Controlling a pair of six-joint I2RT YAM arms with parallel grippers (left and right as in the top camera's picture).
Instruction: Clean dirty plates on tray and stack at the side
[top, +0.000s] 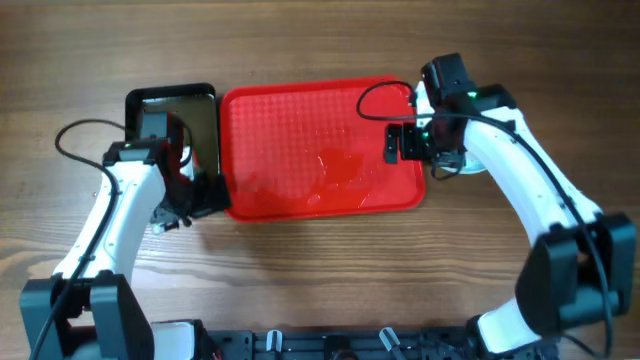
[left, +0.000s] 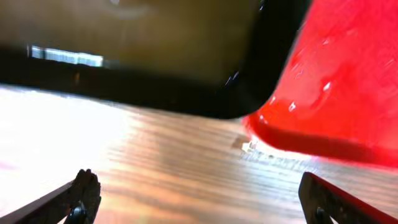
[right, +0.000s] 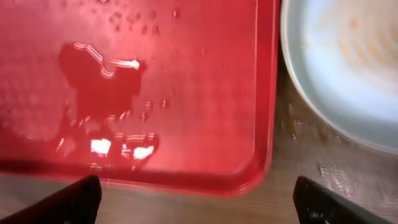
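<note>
The red tray (top: 320, 150) lies mid-table with no plate on it, only a wet patch (right: 106, 81). One pale plate (right: 348, 68) with faint orange smears lies on the wood just off the tray's right edge. In the overhead view it is mostly hidden under my right arm (top: 447, 166). The other plates are out of view. My right gripper (top: 400, 142) is open and empty over the tray's right corner (right: 199, 202). My left gripper (top: 200, 195) is open and empty over bare wood (left: 199, 205), by the tray's left corner (left: 323, 124).
A black metal pan (top: 170, 110) sits against the tray's left end and also shows in the left wrist view (left: 155, 56). The wooden table (top: 320, 260) runs along the front of the tray.
</note>
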